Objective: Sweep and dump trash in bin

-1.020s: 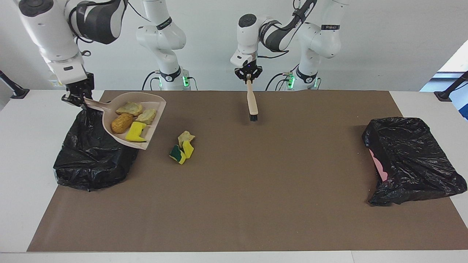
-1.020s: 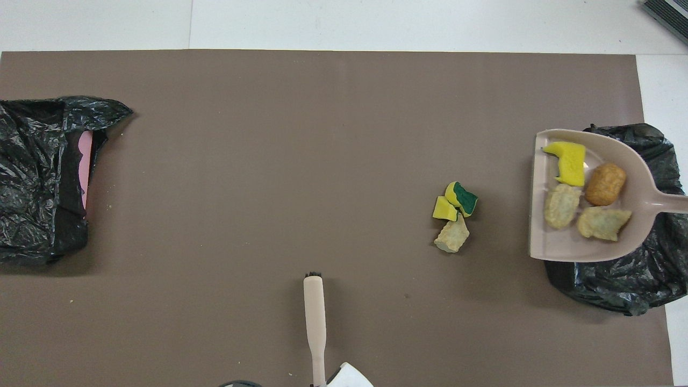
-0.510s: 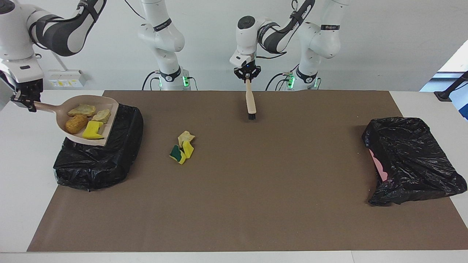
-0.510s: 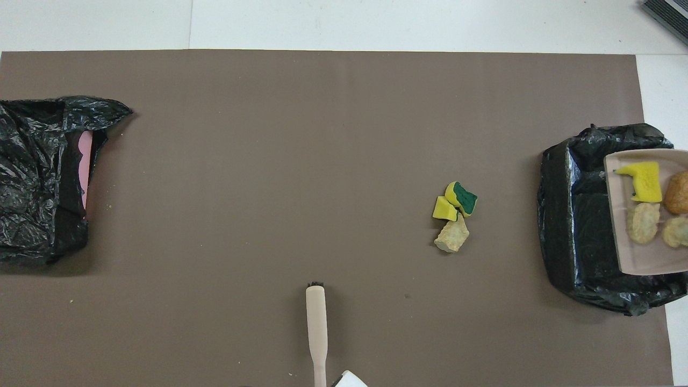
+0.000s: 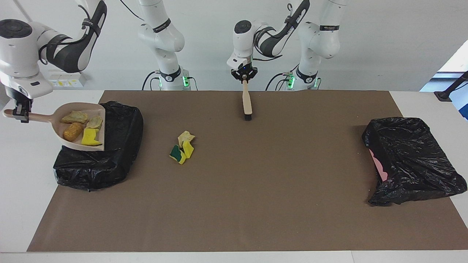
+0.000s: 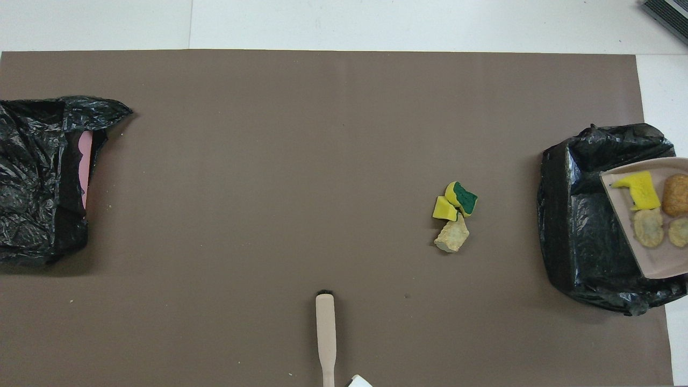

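While the right gripper (image 5: 21,114) clamps the dustpan (image 5: 82,126) over the bin (image 5: 98,155), tipping unevenly could drop scraps (image 5: 81,126) outside; the left gripper (image 5: 244,75) grips the brush (image 5: 247,104).

A robotics lab: two white arms (image 5: 310,33) are bolted at the edge of a white table (image 5: 22,190), beside the hanging brush (image 5: 247,104), under a bare white wall. A brown mat (image 5: 256,190) covers the tabletop below the brush, and camera-stand feet (image 5: 444,95) are clamped at the table's corners.
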`<state>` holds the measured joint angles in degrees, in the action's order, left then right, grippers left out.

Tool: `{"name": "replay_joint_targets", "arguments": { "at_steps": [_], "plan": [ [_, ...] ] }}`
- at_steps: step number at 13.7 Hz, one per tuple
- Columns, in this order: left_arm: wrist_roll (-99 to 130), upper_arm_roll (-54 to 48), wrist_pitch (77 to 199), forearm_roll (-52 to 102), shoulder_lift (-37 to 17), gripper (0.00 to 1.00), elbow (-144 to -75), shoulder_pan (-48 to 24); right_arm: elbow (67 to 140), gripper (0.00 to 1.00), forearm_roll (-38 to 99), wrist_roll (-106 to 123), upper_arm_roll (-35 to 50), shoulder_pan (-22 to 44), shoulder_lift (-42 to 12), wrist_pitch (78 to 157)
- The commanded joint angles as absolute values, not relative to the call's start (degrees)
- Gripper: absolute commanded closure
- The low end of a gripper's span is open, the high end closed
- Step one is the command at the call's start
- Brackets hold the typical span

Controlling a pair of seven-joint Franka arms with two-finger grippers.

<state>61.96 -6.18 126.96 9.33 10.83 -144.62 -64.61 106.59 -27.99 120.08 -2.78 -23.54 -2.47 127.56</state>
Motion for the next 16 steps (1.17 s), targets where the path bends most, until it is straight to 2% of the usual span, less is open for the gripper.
{"name": "replay_joint_targets", "arguments": {
  "at_steps": [1, 2, 3, 4, 5, 9, 14, 16],
  "plan": [
    [61.88, -5.36, 128.06, 10.11, 10.72, 0.88, -145.11, -65.74, 107.67, 1.00, -29.44, 126.45, -2.72, -23.82, -1.67, 130.50],
    [61.61, -5.27, 128.14, 10.11, 10.55, 0.74, -144.93, -65.48, 108.45, 1.00, -29.53, 128.56, -2.64, -23.82, -1.58, 132.43],
    [61.61, -5.10, 128.06, 10.11, 10.29, 0.52, -144.76, -65.39, 109.33, 1.00, -29.53, 129.89, -2.72, -23.82, -1.32, 134.02],
    [61.35, -4.92, 127.80, 10.11, 10.28, 0.24, -144.32, -65.13, 109.77, 1.00, -29.44, 131.47, -2.64, -23.82, -1.06, 134.73],
    [61.00, -4.83, 127.27, 10.11, 10.28, 0.00, -143.10, -63.39, 109.78, 1.00, -29.44, 132.88, -2.64, -23.91, -0.97, 135.17],
    [48.82, -4.75, 120.95, 8.79, 9.93, 0.00, -133.01, -51.80, 109.78, 1.00, -28.22, 139.64, -2.29, -23.82, 0.00, 135.18],
    [33.25, -4.66, 115.26, 2.82, 7.66, 0.00, -119.30, -38.78, 111.61, 1.00, -25.84, 141.51, -2.29, -23.73, 4.30, 135.87],
    [27.36, -4.66, 108.40, 2.64, 5.54, 0.00, -111.66, -33.43, 115.46, 1.00, -25.93, 141.07, -2.46, -24.25, 6.32, 140.77]
  ]
}}
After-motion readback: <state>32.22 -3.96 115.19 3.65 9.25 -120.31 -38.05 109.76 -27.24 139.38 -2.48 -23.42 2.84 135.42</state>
